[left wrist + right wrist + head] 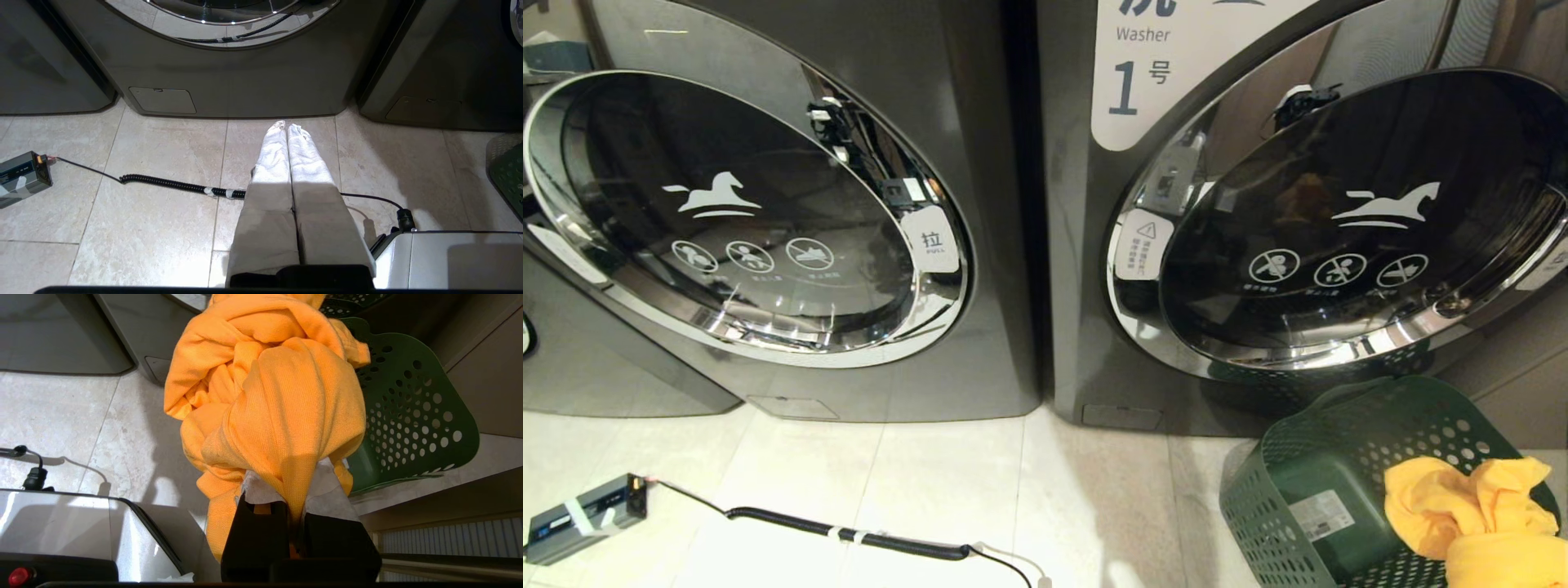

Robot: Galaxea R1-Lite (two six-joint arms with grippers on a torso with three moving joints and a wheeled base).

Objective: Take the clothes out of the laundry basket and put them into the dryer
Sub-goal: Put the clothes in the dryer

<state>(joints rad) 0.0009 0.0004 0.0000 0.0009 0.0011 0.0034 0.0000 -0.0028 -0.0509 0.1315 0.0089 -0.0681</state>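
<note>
Both claws level, right claw clamping clothes, left claw closed

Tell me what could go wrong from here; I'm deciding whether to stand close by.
The right gripper pinches only a fold of the clothes, and most of the bundle hangs loose, so it might slip out or drag over the laundry basket rim. Both round doors in the head view look shut. The coiled cable on the floor could snag the base.

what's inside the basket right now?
The green basket stands upright on the floor; yellow clothes bunch at its mouth, pinched by the right gripper. A white label shows inside. Anything behind the cloth is hidden.
</note>
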